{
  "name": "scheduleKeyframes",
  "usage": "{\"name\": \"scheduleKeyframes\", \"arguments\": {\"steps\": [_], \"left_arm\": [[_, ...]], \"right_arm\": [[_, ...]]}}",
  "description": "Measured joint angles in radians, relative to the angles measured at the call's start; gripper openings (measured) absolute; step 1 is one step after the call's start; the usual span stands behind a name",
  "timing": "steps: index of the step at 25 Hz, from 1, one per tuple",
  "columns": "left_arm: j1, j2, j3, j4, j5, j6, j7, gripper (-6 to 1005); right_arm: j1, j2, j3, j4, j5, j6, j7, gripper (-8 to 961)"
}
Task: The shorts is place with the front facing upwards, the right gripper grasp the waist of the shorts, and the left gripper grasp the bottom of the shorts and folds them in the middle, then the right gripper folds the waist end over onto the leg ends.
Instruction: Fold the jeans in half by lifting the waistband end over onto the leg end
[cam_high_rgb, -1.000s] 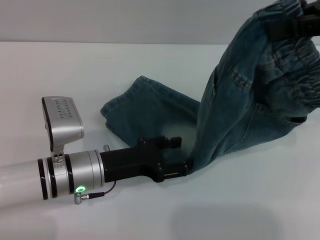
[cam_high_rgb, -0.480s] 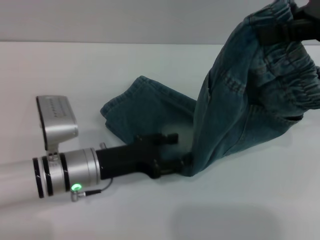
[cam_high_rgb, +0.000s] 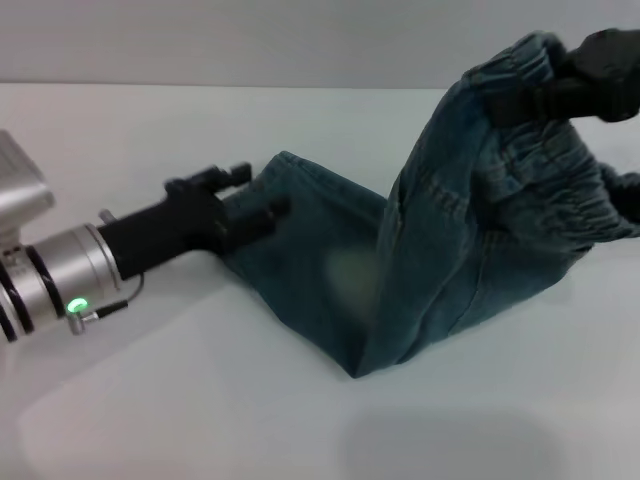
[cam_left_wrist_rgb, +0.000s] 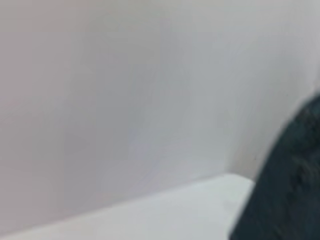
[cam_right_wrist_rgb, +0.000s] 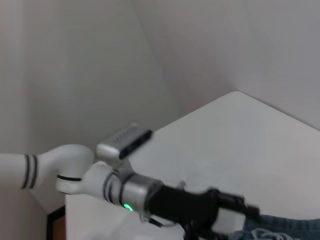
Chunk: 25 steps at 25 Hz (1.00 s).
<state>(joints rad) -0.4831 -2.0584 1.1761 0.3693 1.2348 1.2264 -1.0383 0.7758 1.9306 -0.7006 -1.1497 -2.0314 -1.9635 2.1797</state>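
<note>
Since the earlier frame, the left end effector (cam_high_rgb: 235, 200) had slid to the leg ends (cam_high_rgb: 262, 190), grip unclear; right end effector (cam_high_rgb: 575, 85), clenched on the waistband (cam_high_rgb: 540, 150), should lower leftward over them.

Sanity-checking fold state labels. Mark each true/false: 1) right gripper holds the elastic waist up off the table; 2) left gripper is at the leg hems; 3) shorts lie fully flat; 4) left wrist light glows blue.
1) True: the right gripper holds the waist raised.
2) True: the left gripper is at the leg ends on the table.
3) False: the waist end is lifted and draped.
4) False: it glows green.
</note>
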Motion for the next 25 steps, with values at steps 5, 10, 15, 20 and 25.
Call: {"name": "scheduleKeyframes", "arguments": {"steps": [5, 10, 15, 20, 25], "left_arm": [[0.006, 0.000, -0.075, 0.003, 0.000, -0.003, 0.013, 725], [0.003, 0.000, -0.079, 0.004, 0.000, -0.024, 0.015, 725], [0.003, -0.001, -0.082, 0.004, 0.000, -0.034, 0.018, 724], [0.000, -0.004, -0.082, -0.006, 0.000, -0.049, 0.029, 724], [0.002, -0.006, -0.083, -0.006, -0.004, -0.069, 0.040, 725]], "right_arm": [[-0.004, 0.052, -0.088, 0.035, -0.043, 0.130, -0.068, 58], [0.006, 0.111, -0.178, 0.048, -0.081, 0.245, -0.118, 57], [0.011, 0.128, -0.272, 0.071, -0.085, 0.376, -0.132, 57], [0.037, 0.131, -0.331, 0.125, -0.085, 0.472, -0.134, 59], [0.068, 0.131, -0.363, 0.172, -0.082, 0.537, -0.144, 60]]}}
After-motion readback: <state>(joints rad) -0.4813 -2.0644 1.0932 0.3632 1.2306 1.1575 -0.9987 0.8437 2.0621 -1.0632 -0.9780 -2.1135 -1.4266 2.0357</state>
